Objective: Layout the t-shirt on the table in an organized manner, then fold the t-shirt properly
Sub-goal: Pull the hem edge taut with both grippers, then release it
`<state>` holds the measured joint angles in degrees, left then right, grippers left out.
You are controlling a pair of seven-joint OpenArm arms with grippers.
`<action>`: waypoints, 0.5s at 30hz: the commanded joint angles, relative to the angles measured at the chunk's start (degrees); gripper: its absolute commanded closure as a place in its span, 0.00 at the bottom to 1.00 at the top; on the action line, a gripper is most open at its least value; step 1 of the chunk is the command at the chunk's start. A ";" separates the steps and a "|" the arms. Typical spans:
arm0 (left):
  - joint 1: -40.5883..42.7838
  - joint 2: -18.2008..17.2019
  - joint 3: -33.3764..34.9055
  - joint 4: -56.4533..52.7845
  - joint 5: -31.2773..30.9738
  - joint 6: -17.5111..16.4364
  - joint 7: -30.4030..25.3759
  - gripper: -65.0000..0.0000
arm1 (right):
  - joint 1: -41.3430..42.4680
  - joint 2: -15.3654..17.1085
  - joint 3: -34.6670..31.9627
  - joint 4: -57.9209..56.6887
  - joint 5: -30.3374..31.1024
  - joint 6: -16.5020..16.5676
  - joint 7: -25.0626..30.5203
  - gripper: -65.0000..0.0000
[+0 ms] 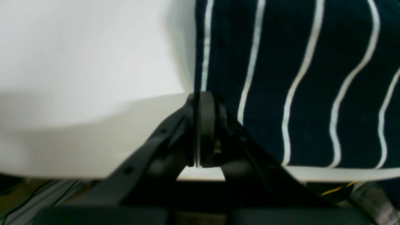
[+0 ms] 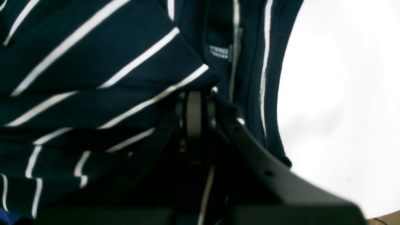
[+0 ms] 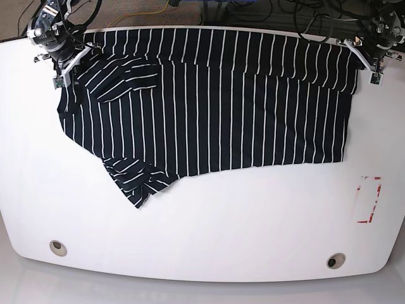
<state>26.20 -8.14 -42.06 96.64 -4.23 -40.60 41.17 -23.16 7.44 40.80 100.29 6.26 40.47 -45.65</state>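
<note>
Base view, near edge: the glossy white tabletop with curved edges (image 3: 202,247) carries two round metal-ringed holes (image 3: 57,247), one toward each near corner, and a red-marked rectangle (image 3: 369,199) toward its right side. Beyond these, the large dark navy soft t-shirt with thin white stripes (image 3: 215,107) lies spread across the far half of the table, stripes running near to far; one sleeve juts toward the near left, and a second sleeve is folded over the body at the far left. At the far right corner, the left gripper (image 3: 367,60) has its jaws closed on the shirt's edge; the left wrist view shows the pads pinching that hem (image 1: 204,125). At the far left corner, the right gripper (image 3: 63,63) is likewise clamped on fabric (image 2: 193,114), just beside the neck label (image 2: 218,51).
</note>
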 commanded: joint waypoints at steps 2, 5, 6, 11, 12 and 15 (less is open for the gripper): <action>0.57 -0.69 -0.35 1.95 3.04 0.60 3.18 0.99 | -0.01 0.78 0.39 3.31 -0.59 -0.47 -0.11 0.97; -1.27 -0.78 -0.44 4.41 2.95 0.60 6.09 0.89 | -0.01 0.78 0.39 5.86 -0.50 -0.47 -0.20 0.92; -1.98 -0.78 -0.44 5.12 2.95 0.60 7.32 0.85 | -0.01 0.78 0.39 6.65 -0.50 -0.47 -0.20 0.87; -4.44 -0.78 -0.97 8.28 2.95 0.60 10.74 0.71 | 0.61 0.69 0.74 9.73 -0.50 -0.47 -0.20 0.54; -4.88 -0.78 -0.97 8.90 2.95 0.60 10.92 0.68 | 0.70 0.69 0.74 10.35 -0.59 -0.47 -0.20 0.46; -6.02 -0.78 -1.15 10.30 2.95 0.60 10.92 0.59 | 0.87 0.69 0.74 11.40 -0.33 -0.47 -0.20 0.33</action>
<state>20.58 -8.12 -42.61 105.19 -1.13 -40.12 52.34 -22.48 7.33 41.06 110.04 5.37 40.10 -46.72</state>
